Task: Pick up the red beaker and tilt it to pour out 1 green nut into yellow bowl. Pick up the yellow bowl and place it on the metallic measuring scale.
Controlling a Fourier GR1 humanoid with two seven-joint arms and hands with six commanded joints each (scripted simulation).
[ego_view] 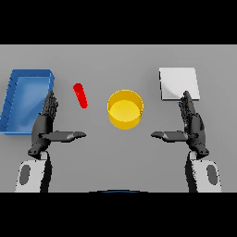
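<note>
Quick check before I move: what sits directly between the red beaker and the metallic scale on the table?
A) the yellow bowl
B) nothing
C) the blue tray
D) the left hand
A: the yellow bowl stands mid-table, with the red beaker to its left and the metallic scale to its right.

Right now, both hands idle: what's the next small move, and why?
Probably reach the left hand forward and inward to the red beaker. Both hands are open and hold nothing; the right hand sits farther away, beyond the yellow bowl. The beaker stands untouched just to the right of the left fingers, and pouring comes first.
</note>
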